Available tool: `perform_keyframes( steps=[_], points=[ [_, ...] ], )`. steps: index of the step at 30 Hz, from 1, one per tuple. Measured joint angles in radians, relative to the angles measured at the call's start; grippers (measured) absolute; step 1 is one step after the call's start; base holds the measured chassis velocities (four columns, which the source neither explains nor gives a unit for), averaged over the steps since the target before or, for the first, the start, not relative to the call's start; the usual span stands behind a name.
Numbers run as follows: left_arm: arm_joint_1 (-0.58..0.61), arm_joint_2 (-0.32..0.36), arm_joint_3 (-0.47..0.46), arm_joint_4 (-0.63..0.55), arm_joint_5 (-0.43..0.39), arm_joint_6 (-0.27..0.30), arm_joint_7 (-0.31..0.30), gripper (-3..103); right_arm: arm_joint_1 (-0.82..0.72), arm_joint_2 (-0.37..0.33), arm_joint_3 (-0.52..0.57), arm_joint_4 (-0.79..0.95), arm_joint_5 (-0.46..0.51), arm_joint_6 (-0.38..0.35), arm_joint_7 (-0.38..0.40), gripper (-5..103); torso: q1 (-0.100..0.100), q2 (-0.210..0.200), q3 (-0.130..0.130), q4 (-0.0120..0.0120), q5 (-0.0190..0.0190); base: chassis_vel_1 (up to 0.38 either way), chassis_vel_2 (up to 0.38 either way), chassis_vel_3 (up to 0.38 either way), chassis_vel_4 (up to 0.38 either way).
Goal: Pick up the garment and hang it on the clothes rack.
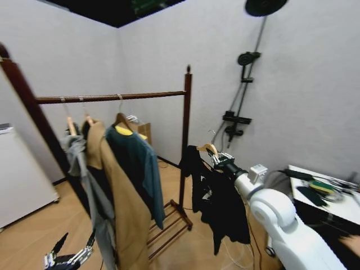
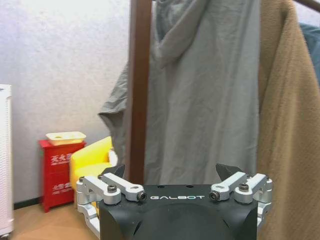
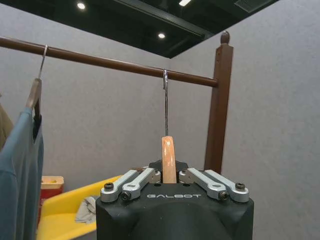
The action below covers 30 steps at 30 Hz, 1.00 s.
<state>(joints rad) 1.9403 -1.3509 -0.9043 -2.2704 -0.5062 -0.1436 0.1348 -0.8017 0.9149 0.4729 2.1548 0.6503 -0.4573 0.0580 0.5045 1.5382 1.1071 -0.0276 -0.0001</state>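
The left end effector (image 1: 68,257) hangs low at the robot's left, well above the floor, its fingers spread apart and grasping nothing; in its wrist view they frame a grey hoodie (image 2: 200,90). Above it stands the clothes rack (image 1: 112,97), dark red-brown wood with two posts, one horizontal bar and a slatted low shelf. On the bar, going rightward, hang the grey hoodie, a tan coat (image 1: 121,202) and a teal-blue shirt (image 1: 143,169).

Right of the rack's right post, the garment (image 1: 216,197) hangs in the air: black, thin and short, draped limp on a pale wooden hanger (image 1: 207,148) with a metal hook. The right end effector (image 1: 220,158) is clenched on the hanger's wooden neck, at about the height of the post's middle. In the right wrist view the hook (image 3: 165,95) rises toward the bar; whether it rests on the bar I cannot tell.

At far right a white desk (image 1: 343,208) carries dark devices and cables.
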Motion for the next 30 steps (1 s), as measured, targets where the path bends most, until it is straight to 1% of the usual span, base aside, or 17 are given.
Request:
perform_keyframes(
  steps=[2, 3, 5, 6, 8, 9, 11, 12, 14, 15, 17, 18, 21, 23, 25, 28, 30],
  points=[
    [0.0, 0.0, 0.0, 0.0, 0.0, 0.0, 0.0, 100, 0.015, -0.002, -0.005, -0.004, 0.012, -0.001, -0.001, 10, 0.0, 0.0, 0.0, -0.0001, 0.0, 0.059, 0.094, 0.097, 0.075],
    [0.0, 0.0, 0.0, 0.0, 0.0, 0.0, 0.0, 100, 0.058, -0.006, -0.019, -0.008, 0.051, -0.015, 0.001, 10, 0.0, 0.0, 0.0, -0.0001, 0.0002, 0.038, 0.054, 0.029, 0.028],
    [0.0, 0.0, 0.0, 0.0, 0.0, 0.0, 0.0, 100, 0.118, -0.013, -0.036, -0.005, 0.119, -0.037, 0.011, 10, 0.0, 0.0, 0.0, -0.001, 0.0, 0.0, 0.0, 0.0, 0.0],
    [0.0, 0.0, 0.0, 0.0, 0.0, 0.0, 0.0, 100, 0.118, -0.013, -0.036, -0.005, 0.119, -0.037, 0.011, 10, 0.0, 0.0, 0.0, -0.001, 0.0, 0.0, 0.0, 0.0, 0.0],
    [0.0, 0.0, 0.0, 0.0, 0.0, 0.0, 0.0, 100, 0.169, -0.024, -0.056, -0.015, 0.169, -0.048, 0.014, 10, 0.0, 0.0, 0.0, -0.0011, 0.0001, 0.0, 0.0, 0.0, 0.0],
    [0.0, 0.0, 0.0, 0.0, 0.0, 0.0, 0.0, 100, 0.169, -0.024, -0.056, -0.015, 0.169, -0.048, 0.014, 10, 0.0, 0.0, 0.0, -0.0011, 0.0001, 0.0, 0.0, 0.0, 0.0],
    [0.0, 0.0, 0.0, 0.0, 0.0, 0.0, 0.0, 100, 0.239, -0.036, -0.098, -0.04, 0.219, -0.051, 0.014, 10, 0.0, 0.0, 0.0, -0.0011, 0.0002, 0.0, 0.0, 0.0, 0.0],
    [0.0, 0.0, 0.0, 0.0, 0.0, 0.0, 0.0, 100, 0.239, -0.036, -0.098, -0.04, 0.219, -0.051, 0.014, 10, 0.0, 0.0, 0.0, -0.0011, 0.0002, 0.0, 0.0, 0.0, 0.0],
    [0.0, 0.0, 0.0, 0.0, 0.0, 0.0, 0.0, 100, 0.313, -0.04, -0.155, -0.066, 0.266, -0.055, 0.024, 10, 0.0, 0.0, 0.0, -0.0009, 0.0, 0.0, 0.0, 0.0, 0.0],
    [0.0, 0.0, 0.0, 0.0, 0.0, 0.0, 0.0, 100, 0.313, -0.04, -0.155, -0.066, 0.266, -0.055, 0.024, 10, 0.0, 0.0, 0.0, -0.0009, 0.0, 0.0, 0.0, 0.0, 0.0],
    [0.0, 0.0, 0.0, 0.0, 0.0, 0.0, 0.0, 100, 0.41, -0.034, -0.223, -0.106, 0.309, -0.061, 0.042, 10, 0.0, 0.0, 0.0, -0.0009, 0.0002, 0.0, 0.0, 0.0, 0.0],
    [0.0, 0.0, 0.0, 0.0, 0.0, 0.0, 0.0, 100, 0.41, -0.034, -0.223, -0.106, 0.309, -0.061, 0.042, 10, 0.0, 0.0, 0.0, -0.0009, 0.0002, 0.0, 0.0, 0.0, 0.0],
    [0.0, 0.0, 0.0, 0.0, 0.0, 0.0, 0.0, 100, 0.574, -0.006, -0.31, -0.205, 0.322, -0.069, 0.05, 10, 0.0, 0.0, 0.0, -0.0008, -0.0002, 0.0, 0.0, 0.0, 0.0],
    [0.0, 0.0, 0.0, 0.0, 0.0, 0.0, 0.0, 100, 0.598, -0.001, -0.323, -0.224, 0.323, -0.07, 0.052, 10, 0.0, 0.0, 0.0, -0.0007, -0.0003, 0.0, 0.0, 0.0, 0.0],
    [0.0, 0.0, 0.0, 0.0, 0.0, 0.0, 0.0, 100, 0.677, 0.026, -0.372, -0.296, 0.322, -0.075, 0.052, 10, 0.0, 0.0, 0.0, -0.0008, 0.0, 0.0, 0.0, 0.0, 0.0],
    [0.0, 0.0, 0.0, 0.0, 0.0, 0.0, 0.0, 100, 0.711, 0.04, -0.397, -0.329, 0.322, -0.08, 0.049, 10, 0.0, 0.0, 0.0, -0.0009, 0.0, 0.0, 0.0, 0.0, 0.0],
    [0.0, 0.0, 0.0, 0.0, 0.0, 0.0, 0.0, 100, 0.778, 0.072, -0.462, -0.389, 0.326, -0.087, 0.047, 10, 0.0, 0.0, 0.0, -0.0009, 0.0, 0.0, 0.0, 0.0, 0.0]
  ],
)
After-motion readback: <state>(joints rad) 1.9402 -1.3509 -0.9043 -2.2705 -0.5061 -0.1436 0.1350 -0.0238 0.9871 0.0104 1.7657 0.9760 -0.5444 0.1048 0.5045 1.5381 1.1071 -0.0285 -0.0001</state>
